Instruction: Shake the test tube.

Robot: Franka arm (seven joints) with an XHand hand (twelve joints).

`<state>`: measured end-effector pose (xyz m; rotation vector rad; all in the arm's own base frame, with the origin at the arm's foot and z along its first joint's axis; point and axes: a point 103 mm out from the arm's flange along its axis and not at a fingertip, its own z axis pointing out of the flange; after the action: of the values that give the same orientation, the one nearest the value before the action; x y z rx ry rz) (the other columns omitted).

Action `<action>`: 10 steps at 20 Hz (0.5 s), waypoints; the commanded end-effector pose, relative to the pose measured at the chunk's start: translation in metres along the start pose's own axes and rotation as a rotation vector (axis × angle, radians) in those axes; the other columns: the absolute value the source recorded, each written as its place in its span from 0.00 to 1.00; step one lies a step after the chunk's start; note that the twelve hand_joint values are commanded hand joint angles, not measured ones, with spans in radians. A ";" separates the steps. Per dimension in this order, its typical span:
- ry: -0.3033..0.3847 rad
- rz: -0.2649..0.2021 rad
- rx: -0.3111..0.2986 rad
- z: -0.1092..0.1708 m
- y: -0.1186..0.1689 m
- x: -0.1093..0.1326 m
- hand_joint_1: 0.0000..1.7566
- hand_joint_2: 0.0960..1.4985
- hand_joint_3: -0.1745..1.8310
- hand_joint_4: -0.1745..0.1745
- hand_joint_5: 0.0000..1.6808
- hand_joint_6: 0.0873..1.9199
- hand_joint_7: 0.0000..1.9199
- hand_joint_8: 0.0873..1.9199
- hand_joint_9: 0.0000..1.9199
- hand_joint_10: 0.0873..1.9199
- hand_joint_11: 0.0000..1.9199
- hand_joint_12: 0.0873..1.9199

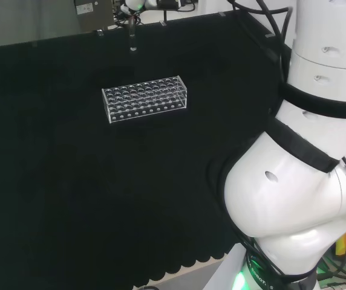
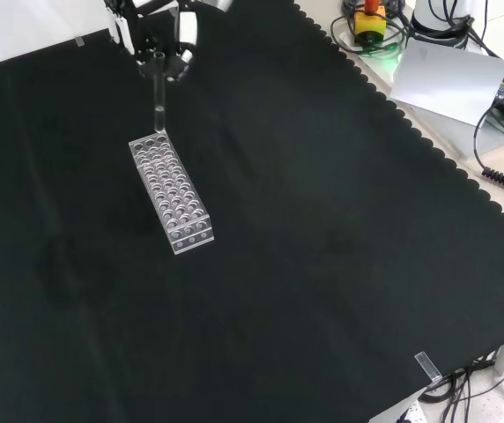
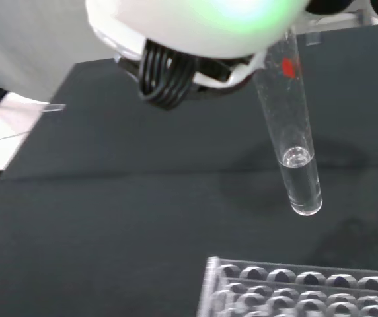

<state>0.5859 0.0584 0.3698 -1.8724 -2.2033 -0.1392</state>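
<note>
A clear test tube [image 2: 158, 95] hangs upright in the air, a little clear liquid in its rounded bottom [image 3: 300, 185] and a red mark near its top. The hand [image 2: 159, 37] is curled round the tube's upper end at the top left of the front view. In the head view the hand [image 1: 132, 6] is at the far edge of the bench, with the tube [image 1: 133, 37] hanging below it. A clear plastic tube rack [image 2: 171, 194] with several empty holes stands on the cloth just below the tube. The rack [image 1: 146, 98] lies nearer than the tube in the head view.
The arm's white links [image 1: 294, 193] stand at the right of the head view. Beyond the cloth's scalloped edge lie a yellow and red button box [image 2: 371, 18], a grey sheet [image 2: 450, 77] and cables [image 2: 499, 172]. Black cloth [image 2: 322, 247] stretches wide around the rack.
</note>
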 end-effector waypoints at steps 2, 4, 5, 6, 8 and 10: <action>0.060 -0.093 0.035 0.013 0.001 0.057 0.70 0.35 0.43 0.00 0.88 0.12 0.97 0.12 0.93 0.08 0.69 0.44; 0.072 -0.120 0.043 0.018 0.002 0.075 0.70 0.35 0.43 0.00 0.88 0.11 0.97 0.12 0.93 0.08 0.69 0.44; 0.078 -0.132 0.045 0.019 0.001 0.082 0.70 0.35 0.43 0.00 0.88 0.11 0.97 0.12 0.93 0.08 0.69 0.44; 0.084 -0.143 0.047 0.020 0.001 0.088 0.70 0.35 0.43 0.00 0.88 0.11 0.97 0.12 0.93 0.08 0.69 0.44; 0.086 -0.151 0.049 0.022 -0.001 0.094 0.70 0.35 0.43 0.00 0.88 0.11 0.97 0.12 0.93 0.08 0.69 0.44; 0.093 -0.143 0.048 0.022 -0.002 0.093 0.70 0.35 0.43 0.00 0.88 0.11 0.97 0.12 0.93 0.08 0.69 0.44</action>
<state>0.5712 0.1471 0.3726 -1.6618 -2.2617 -0.1858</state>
